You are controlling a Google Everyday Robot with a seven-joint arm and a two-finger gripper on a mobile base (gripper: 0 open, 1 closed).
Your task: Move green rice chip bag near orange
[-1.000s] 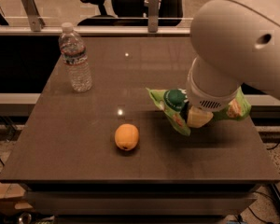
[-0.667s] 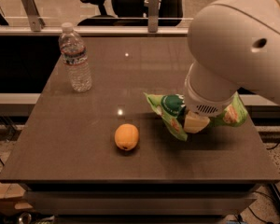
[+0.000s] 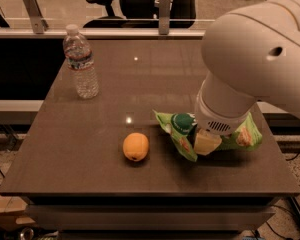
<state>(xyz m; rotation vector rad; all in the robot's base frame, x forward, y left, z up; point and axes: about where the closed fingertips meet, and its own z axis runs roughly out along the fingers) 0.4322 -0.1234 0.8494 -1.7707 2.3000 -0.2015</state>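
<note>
— Claw [image 3: 206,143] doing what?
— Setting down the green rice chip bag [image 3: 182,131].
— Bag's place?
— Lying on the desk [image 3: 80,149], at three o'clock from the orange [image 3: 135,146], near.

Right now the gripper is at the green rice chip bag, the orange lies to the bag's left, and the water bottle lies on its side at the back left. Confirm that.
Not quite: the camera view shows the water bottle standing upright at the back left, not on its side. The rest holds: the gripper is at the green rice chip bag, and the orange lies to its left.
</note>
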